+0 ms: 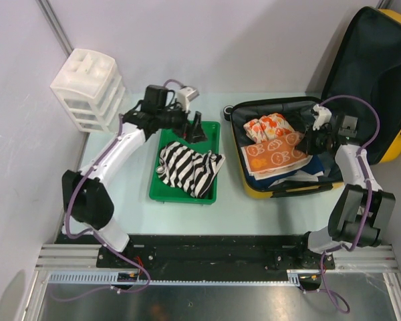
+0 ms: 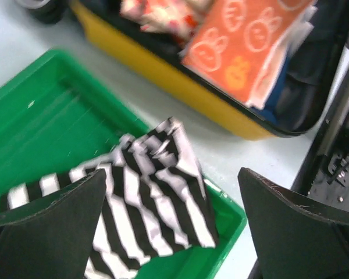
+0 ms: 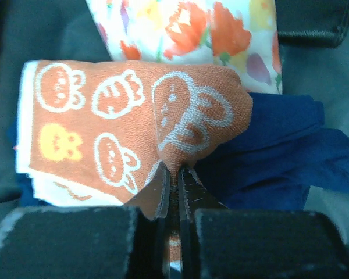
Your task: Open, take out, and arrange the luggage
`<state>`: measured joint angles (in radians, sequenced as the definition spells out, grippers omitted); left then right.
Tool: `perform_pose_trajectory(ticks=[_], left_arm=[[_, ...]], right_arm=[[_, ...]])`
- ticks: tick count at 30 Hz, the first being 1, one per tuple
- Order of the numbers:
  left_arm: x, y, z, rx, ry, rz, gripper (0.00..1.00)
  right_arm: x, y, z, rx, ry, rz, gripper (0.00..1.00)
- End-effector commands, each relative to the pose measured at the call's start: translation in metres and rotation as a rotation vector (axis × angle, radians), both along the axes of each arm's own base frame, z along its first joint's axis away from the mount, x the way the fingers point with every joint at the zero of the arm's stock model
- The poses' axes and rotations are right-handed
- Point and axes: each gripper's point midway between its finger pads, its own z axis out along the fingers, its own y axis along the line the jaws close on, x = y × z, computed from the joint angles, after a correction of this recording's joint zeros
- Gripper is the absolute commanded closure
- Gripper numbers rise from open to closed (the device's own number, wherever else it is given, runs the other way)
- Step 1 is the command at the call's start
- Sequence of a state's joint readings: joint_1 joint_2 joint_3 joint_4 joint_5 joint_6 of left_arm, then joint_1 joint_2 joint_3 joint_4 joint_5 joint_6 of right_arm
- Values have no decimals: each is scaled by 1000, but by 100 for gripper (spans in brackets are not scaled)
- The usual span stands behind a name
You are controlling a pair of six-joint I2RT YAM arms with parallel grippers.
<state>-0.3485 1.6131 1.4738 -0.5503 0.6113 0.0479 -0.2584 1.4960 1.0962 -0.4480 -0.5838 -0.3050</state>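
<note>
Right gripper is clamping down on a pinched fold of the orange bunny-print cloth, jaws pressing together with fabric between them. That cloth is lying on a navy garment, with a floral piece just behind it, all inside the luggage. The luggage is sitting open on the table at the right side, lid swinging up and back. Left gripper is hanging spread wide and empty over the green tray, above a striped garment lying in it. White drawer unit is standing far left, close beside the left arm. We're judging it this way: opening done, one item sitting in the tray, at least three pieces waiting in the case. We're reading the orange one as next to lift, with most of the arranging ahead
</note>
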Motion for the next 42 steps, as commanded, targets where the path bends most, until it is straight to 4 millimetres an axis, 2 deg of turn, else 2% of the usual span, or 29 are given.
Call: perform_pose_trajectory(ticks=[1,2,3,4,5,6,7,8,9,10,11,12,13,18,21,23,25,26,27,28,29,31,33,37,39,42], left_arm=[[-13,-68,35,-59,-176,-306,0],[-9,-80,22,-53,-156,-335,0],[-12,-97,17,-53,-154,-374,0],[-7,-109,32,-67,-201,-397,0],[0,-122,13,-59,-172,-416,0],[-3,-137,12,-64,-183,-453,1],[2,-148,25,-79,-226,-470,2],[5,-158,20,-75,-232,-485,3],[5,-172,3,-64,-222,-516,4],[10,-182,11,-78,-253,-528,4],[11,-189,10,-86,-256,-543,5],[6,-200,-1,-110,-232,-593,7],[5,-207,12,-137,-265,-619,7],[-11,-231,32,-178,-376,-725,5],[-14,-232,45,-181,-443,-747,0],[-13,-227,58,-180,-480,-739,0],[-15,-222,66,-174,-505,-735,0],[-17,-214,83,-189,-530,-732,0],[-21,-210,90,-199,-538,-740,0],[-29,-207,89,-214,-526,-765,0],[-38,-200,108,-225,-567,-771,0],[-53,-195,113,-238,-583,-807,0],[-69,-188,132,-265,-604,-827,0],[-94,-180,138,-316,-502,-847,1],[-112,-173,139,-349,-430,-872,2],[-127,-165,136,-358,-360,-869,2]], right_arm=[[-9,15,60,1,-160,106,100],[-11,15,62,-1,-163,111,100],[-12,16,62,-9,-166,120,100],[-12,15,63,-17,-171,122,100],[-13,15,66,-23,-180,124,100],[-14,15,67,-27,-184,125,100],[-15,15,66,-37,-188,135,100],[-17,15,70,-43,-199,138,100],[-17,16,71,-42,-206,150,100],[-19,18,73,-47,-216,164,100],[-20,19,74,-50,-227,182,100],[-23,24,81,-42,-253,212,100],[-24,26,85,-60,-282,246,100],[-42,49,118,-131,-448,408,100],[-56,65,135,-193,-547,516,100],[-63,73,141,-231,-586,560,100],[-72,86,156,-272,-658,609,100],[-75,90,161,-286,-680,621,100],[-80,99,166,-296,-706,652,100],[-87,105,174,-312,-740,668,100],[-90,108,177,-328,-752,674,100],[-101,127,186,-337,-793,731,100],[-106,134,195,-351,-819,725,100],[-116,157,220,-327,-880,733,100],[-116,161,224,-333,-884,722,100],[-121,175,231,-327,-908,732,100]])
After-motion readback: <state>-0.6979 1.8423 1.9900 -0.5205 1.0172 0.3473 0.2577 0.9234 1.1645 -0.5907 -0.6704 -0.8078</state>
